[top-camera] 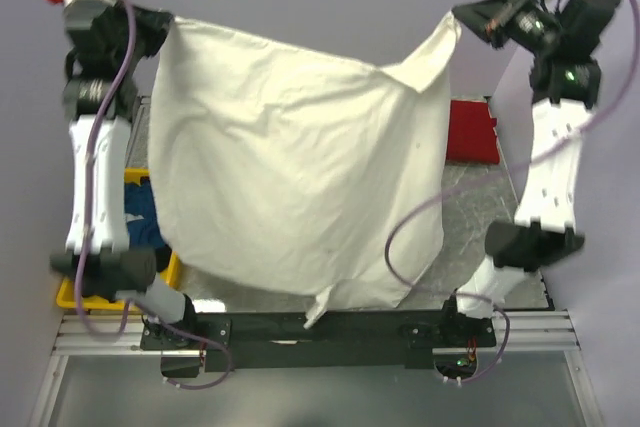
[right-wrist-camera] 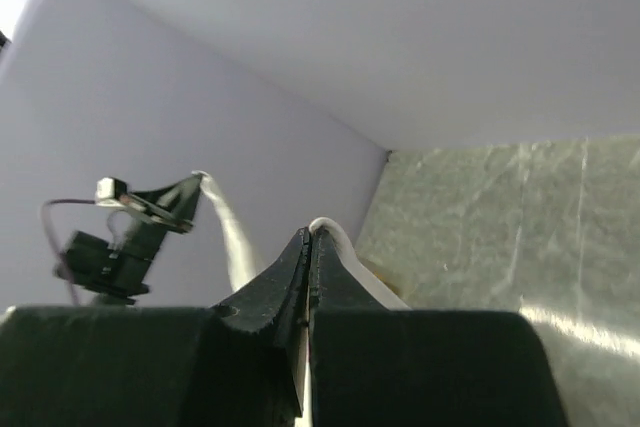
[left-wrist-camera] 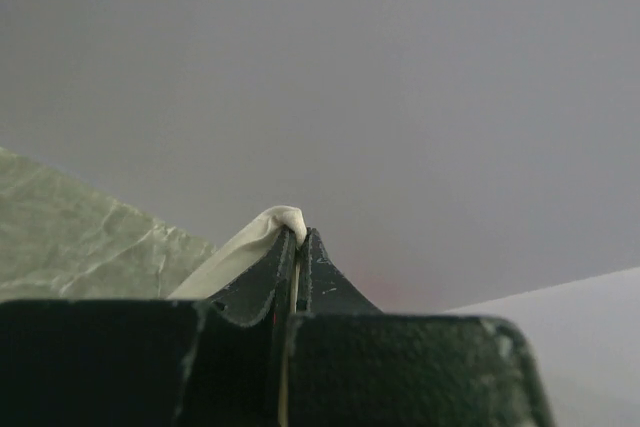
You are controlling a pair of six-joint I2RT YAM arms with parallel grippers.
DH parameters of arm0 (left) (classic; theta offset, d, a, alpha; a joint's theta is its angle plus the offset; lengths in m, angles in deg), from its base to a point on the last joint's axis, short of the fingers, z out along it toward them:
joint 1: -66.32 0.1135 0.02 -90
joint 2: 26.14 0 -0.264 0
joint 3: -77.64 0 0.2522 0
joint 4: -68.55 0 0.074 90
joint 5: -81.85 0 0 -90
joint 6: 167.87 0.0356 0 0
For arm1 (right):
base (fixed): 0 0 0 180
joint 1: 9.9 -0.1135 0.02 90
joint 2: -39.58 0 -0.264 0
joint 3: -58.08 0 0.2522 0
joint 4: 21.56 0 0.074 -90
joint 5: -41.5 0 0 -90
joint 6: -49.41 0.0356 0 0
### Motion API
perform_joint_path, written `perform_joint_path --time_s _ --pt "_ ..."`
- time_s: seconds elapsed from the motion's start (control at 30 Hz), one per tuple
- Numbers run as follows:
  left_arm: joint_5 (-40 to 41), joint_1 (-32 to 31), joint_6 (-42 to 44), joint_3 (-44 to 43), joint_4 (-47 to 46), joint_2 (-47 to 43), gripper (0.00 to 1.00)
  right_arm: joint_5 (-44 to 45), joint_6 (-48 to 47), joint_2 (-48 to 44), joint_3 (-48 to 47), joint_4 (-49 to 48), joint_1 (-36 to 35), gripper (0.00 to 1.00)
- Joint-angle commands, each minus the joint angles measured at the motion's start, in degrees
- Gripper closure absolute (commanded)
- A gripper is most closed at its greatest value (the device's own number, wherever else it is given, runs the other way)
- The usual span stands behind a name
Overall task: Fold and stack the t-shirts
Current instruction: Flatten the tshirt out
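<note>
The cream-white t-shirt (top-camera: 300, 167) hangs spread in the air between both arms, high above the table. My left gripper (top-camera: 160, 25) is shut on its upper left corner; the pinched cloth (left-wrist-camera: 275, 222) shows at the tips of my left gripper (left-wrist-camera: 300, 237). My right gripper (top-camera: 462, 15) is shut on the upper right corner; cloth (right-wrist-camera: 335, 234) folds over the tips of my right gripper (right-wrist-camera: 310, 237). The red t-shirt (top-camera: 472, 131) lies on the table at the right, partly hidden. The dark blue t-shirt (top-camera: 145, 212) lies in the yellow tray.
The yellow tray (top-camera: 70, 295) sits at the table's left edge beside the left arm. The grey marbled table top (top-camera: 470, 217) shows at the right under the shirt. The left arm (right-wrist-camera: 125, 237) appears in the right wrist view.
</note>
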Motion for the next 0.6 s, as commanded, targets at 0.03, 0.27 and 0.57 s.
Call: perform_joint_path --time_s 0.03,0.27,0.57 --pt "-6.8 0.2 -1.1 -18.1 -5.5 16.8 1.0 -2.5 16.3 18.8 -16.0 -20.5 0.3 1.0" --pt "-11.6 2.3 -7.0 -27.8 -20.4 27.0 1.0 5.2 38.7 25.9 -20.9 -54.7 2.0 1.0" --pt "-8.3 4.1 -2.3 -5.6 -31.9 7.7 1.0 7.3 29.1 8.6 -4.6 -57.7 4.6 1.0"
